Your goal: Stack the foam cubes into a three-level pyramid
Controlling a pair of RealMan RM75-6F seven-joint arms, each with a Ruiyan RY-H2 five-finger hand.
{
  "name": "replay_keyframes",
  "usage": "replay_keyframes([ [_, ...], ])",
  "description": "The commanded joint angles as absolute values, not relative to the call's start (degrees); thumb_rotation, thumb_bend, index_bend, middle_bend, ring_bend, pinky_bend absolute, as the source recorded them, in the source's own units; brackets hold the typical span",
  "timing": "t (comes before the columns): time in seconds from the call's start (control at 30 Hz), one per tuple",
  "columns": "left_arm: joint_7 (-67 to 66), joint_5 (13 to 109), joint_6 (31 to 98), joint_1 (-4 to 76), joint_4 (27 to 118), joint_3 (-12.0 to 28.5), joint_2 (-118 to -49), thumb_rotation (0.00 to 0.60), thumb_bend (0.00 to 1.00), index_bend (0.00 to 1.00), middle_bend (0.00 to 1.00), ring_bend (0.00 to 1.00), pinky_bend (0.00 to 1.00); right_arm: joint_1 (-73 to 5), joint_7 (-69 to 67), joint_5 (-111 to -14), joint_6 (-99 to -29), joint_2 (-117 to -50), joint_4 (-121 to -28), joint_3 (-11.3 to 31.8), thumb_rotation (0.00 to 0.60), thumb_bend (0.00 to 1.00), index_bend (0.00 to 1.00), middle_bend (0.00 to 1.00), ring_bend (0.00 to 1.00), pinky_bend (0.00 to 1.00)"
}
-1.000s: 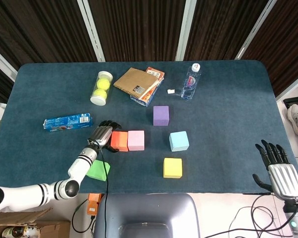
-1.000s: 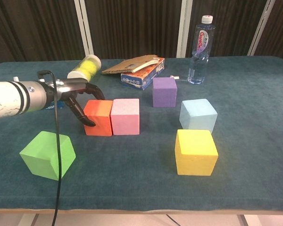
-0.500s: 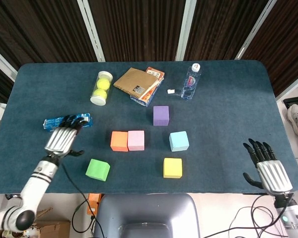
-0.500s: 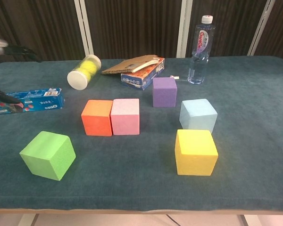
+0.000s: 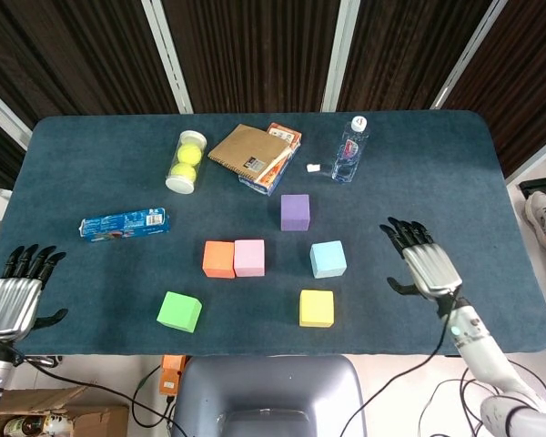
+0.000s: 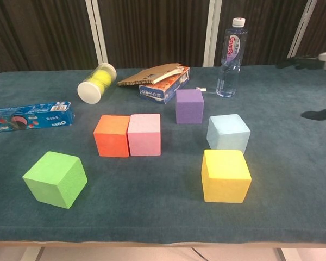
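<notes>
My left hand [image 5: 11,296] hangs off the near-left edge of the surface [image 5: 437,173], fingers apart, holding nothing. My right hand [image 5: 423,259] is over the right side of the surface, fingers spread, also w/ nothing in it; chest view only catches its edge at far right.

All cubes sit single-level, none stacked. Orange cube [image 5: 218,259] & pink cube [image 5: 249,258] touch side by side, center. Purple cube [image 5: 295,212] is just beyond them to the right. Light blue cube [image 5: 328,259] is right of pink, apart from it. Yellow cube [image 5: 317,309] sits nearer, below the blue. Green cube [image 5: 180,312] is near-left, tilted askew vs. the others.

Far side: tennis ball tube [image 5: 187,161], notebook [image 5: 250,151], water bottle [image 5: 350,150]. Cookie pack [image 5: 124,223] at left.
</notes>
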State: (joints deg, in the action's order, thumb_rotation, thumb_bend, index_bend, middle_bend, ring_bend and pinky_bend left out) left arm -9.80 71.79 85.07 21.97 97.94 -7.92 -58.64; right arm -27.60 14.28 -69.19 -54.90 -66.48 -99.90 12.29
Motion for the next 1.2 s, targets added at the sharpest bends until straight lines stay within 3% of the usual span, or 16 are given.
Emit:
replay_keyframes([
  [0.03,-6.6,73.4,86.5,19.1,95.0,-6.9,-58.4,0.600,0.01,0.19,0.11,0.03,0.05,-48.3,27.7,-38.8,-43.0,-75.9,-97.4,18.9,0.600,0.21,0.00,0.00,0.00,0.00],
  [0.17,-4.8,73.6,85.4,18.0,93.2,-5.9,-58.7,0.600,0.01,0.19,0.11,0.03,0.05,-56.8,31.1,-25.9,-42.8,-81.1,-93.2,18.8,0.600,0.21,0.01,0.00,0.00,0.00],
  [0.33,-4.4,74.4,84.6,16.9,91.3,-4.7,-59.2,0.600,0.01,0.19,0.11,0.03,0.05,-63.9,33.3,-17.8,-43.5,-85.7,-89.2,18.0,0.600,0.21,0.03,0.00,0.00,0.00],
  [0.7,-6.7,74.7,83.1,15.7,90.0,-1.8,-60.1,0.600,0.01,0.19,0.11,0.03,0.05,-72.2,36.4,-11.5,-45.7,-92.3,-84.7,15.0,0.600,0.21,0.04,0.00,0.00,0.00],
  [1.03,-7.2,75.5,81.5,14.8,90.0,-0.5,-60.1,0.600,0.01,0.19,0.11,0.03,0.05,-74.2,37.6,-9.3,-47.1,-95.0,-81.4,13.6,0.600,0.20,0.06,0.00,0.00,0.00],
  [1.2,-6.9,76.0,80.7,14.5,89.8,0.1,-60.3,0.600,0.01,0.19,0.11,0.03,0.05,-74.6,37.3,-9.1,-46.9,-96.4,-79.6,13.7,0.600,0.20,0.11,0.00,0.00,0.00],
])
